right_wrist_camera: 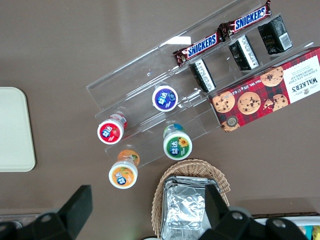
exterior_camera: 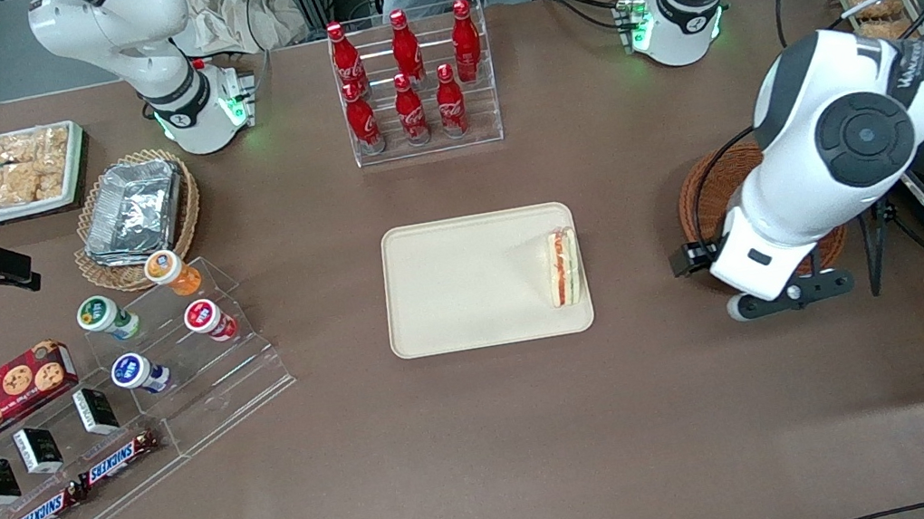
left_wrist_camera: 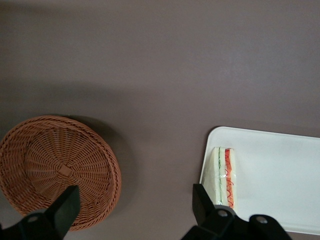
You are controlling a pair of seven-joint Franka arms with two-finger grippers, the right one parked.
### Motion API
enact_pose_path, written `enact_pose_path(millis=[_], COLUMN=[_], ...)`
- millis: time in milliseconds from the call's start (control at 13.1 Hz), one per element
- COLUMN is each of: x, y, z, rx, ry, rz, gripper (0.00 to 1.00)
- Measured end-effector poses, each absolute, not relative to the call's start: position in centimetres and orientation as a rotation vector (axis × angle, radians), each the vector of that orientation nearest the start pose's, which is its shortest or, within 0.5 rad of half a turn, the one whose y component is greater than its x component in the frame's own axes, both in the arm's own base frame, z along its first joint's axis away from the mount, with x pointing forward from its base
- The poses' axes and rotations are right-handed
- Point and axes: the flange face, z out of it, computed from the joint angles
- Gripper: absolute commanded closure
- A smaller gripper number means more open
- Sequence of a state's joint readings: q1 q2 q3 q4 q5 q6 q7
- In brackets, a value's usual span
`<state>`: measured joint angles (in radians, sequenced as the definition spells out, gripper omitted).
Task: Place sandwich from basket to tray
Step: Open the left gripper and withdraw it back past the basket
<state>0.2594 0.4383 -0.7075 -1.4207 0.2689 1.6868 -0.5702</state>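
The sandwich point(exterior_camera: 564, 267) is seen delivered on the tray point(exterior_camera: 449, 298) at frame centre; the basket point(left_wrist_camera: 55, 165) is emptied, the gripper point(left_wrist_camera: 135, 205) spread wide, empty.

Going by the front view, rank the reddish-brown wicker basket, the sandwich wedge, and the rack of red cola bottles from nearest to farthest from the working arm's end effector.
Open end effector hangs by the basket.
1. Round reddish-brown woven wicker basket: directly beside it.
2. Triangular white-bread sandwich: on the cream rectangular tray, at the edge toward the working arm.
3. Clear rack of red cola bottles: farthest from the end effector.
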Motion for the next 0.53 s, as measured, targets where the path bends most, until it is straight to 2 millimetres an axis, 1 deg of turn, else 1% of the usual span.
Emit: enact_pose_path(millis=[76, 152, 229, 381, 457, 533], x=[63.4, 63.7, 64.0, 64.4, 64.3, 64.0], y=[-18.2, -17.0, -15.1, -10.5, -8.5, -6.9], z=[49.0, 49.4, 50.0, 52.0, 53.1, 54.4], rx=[-3.115, -3.122, -3.141, -3.176, -3.191, -3.202], ry=[-0.193, -0.192, -0.189, -0.155, -0.158, -0.176], rz=[0.098, 0.093, 0.090, 0.063, 0.052, 0.038], gripper=[0.00, 0.00, 0.00, 0.00, 0.00, 0.00])
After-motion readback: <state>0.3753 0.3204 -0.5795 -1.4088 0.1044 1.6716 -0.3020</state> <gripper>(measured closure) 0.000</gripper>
